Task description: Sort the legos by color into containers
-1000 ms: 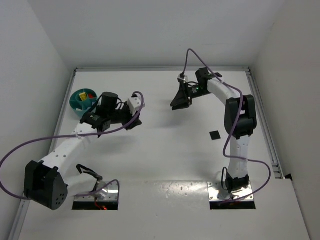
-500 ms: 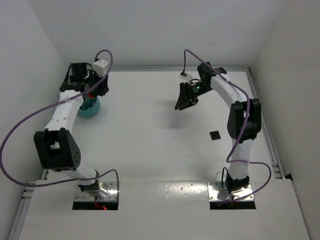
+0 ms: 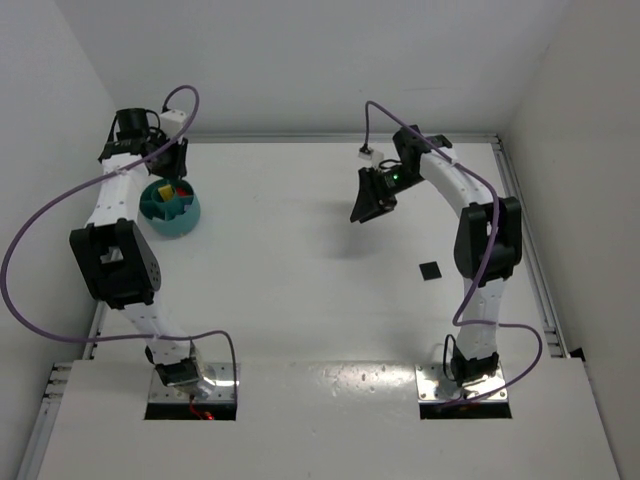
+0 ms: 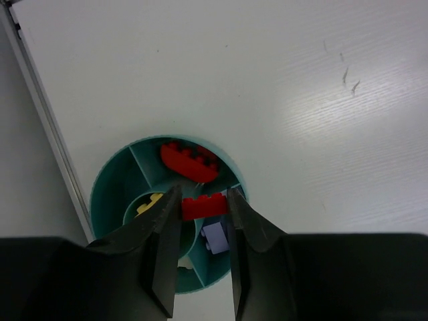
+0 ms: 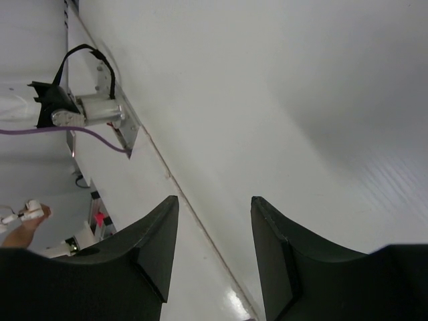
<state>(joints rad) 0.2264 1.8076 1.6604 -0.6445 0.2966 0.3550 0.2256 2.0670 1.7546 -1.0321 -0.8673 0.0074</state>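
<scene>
- Container: one round teal plastic bowl [image 3: 182, 218], split by inner walls, stands at the left margin of the white table [image 3: 300, 280], near the far left corner and just beside the metal edge rail [image 4: 41, 120]
- Left arm: the left gripper [image 4: 204, 200] hangs above the bowl with its jaws clamped on a small red plastic brick [image 4: 204, 207], held level over the bowl's middle
- Bowl contents, clearest in the left wrist view: a second red brick [image 4: 189, 162] in the far compartment, a yellow brick [image 4: 148, 204] toward the centre, and a pale blue brick [image 4: 216, 235] in a near compartment, partly behind a finger
- Right arm: the right gripper [image 3: 368, 203] is raised over the far middle of the table, well apart from the bowl; the right wrist view shows its jaws apart with only table between them
- Open room: a broad stretch of table lies between the bowl and the right gripper
- Top view only: a small black square [image 3: 429, 270] lies flat near the right arm; the held brick cannot be made out there
</scene>
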